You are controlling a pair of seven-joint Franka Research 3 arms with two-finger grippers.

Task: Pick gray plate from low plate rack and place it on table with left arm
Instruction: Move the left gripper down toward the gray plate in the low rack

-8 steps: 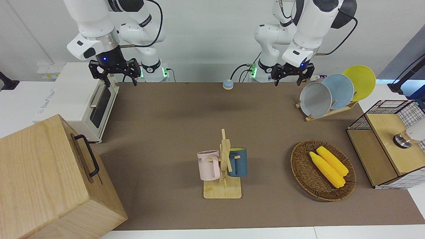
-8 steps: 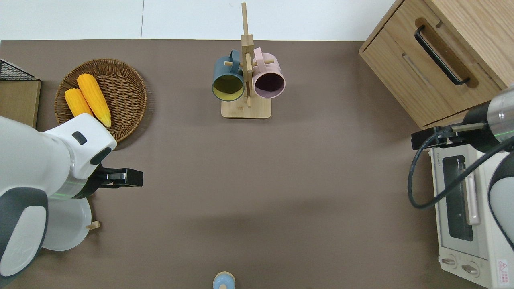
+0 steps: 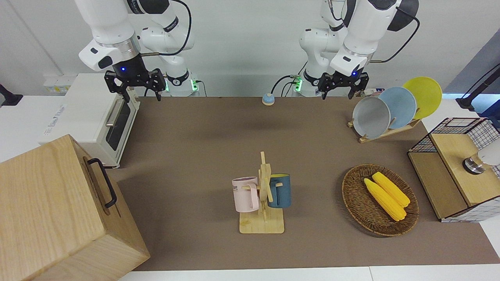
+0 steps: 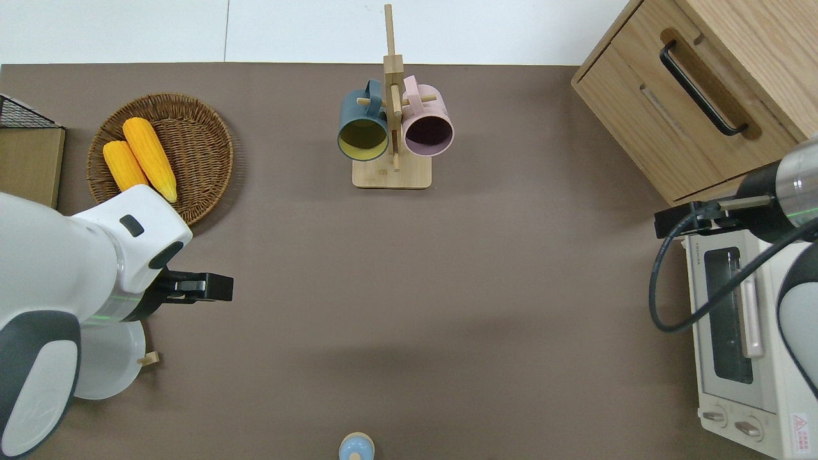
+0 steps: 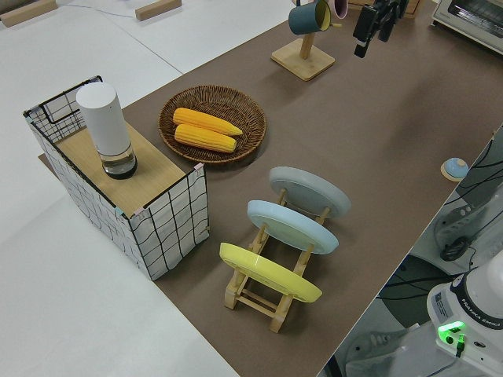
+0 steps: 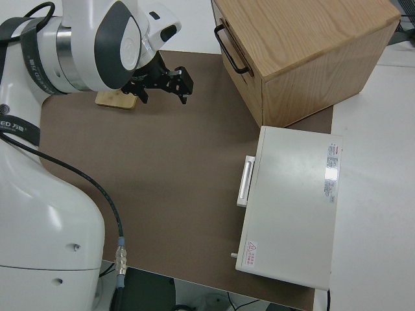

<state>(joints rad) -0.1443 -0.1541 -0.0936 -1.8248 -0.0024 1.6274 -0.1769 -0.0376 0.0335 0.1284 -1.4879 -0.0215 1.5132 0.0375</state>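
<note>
The gray plate (image 3: pixel 371 117) leans in the slot of the low plate rack (image 3: pixel 384 132) farthest from the left arm's end of the table. It also shows in the overhead view (image 4: pixel 105 361) and the left side view (image 5: pixel 310 192). My left gripper (image 3: pixel 338 93) is open and empty, up in the air. In the overhead view the left gripper (image 4: pixel 195 287) is over the brown table mat (image 4: pixel 409 287), between the plate and the basket, not touching the plate. My right arm is parked, its gripper (image 3: pixel 141 93) open.
A light blue plate (image 3: pixel 399 107) and a yellow plate (image 3: pixel 424 95) share the rack. A wicker basket (image 3: pixel 353 195) holds two corn cobs. A mug stand (image 3: pixel 263 224), a wire crate (image 3: pixel 453 128), a small bell (image 3: pixel 268 98), a toaster oven (image 3: pixel 90 113) and a wooden drawer box (image 3: pixel 50 210) stand around.
My left gripper has shifted slightly toward the middle of the table and risen a little. The plates and the right arm have not moved.
</note>
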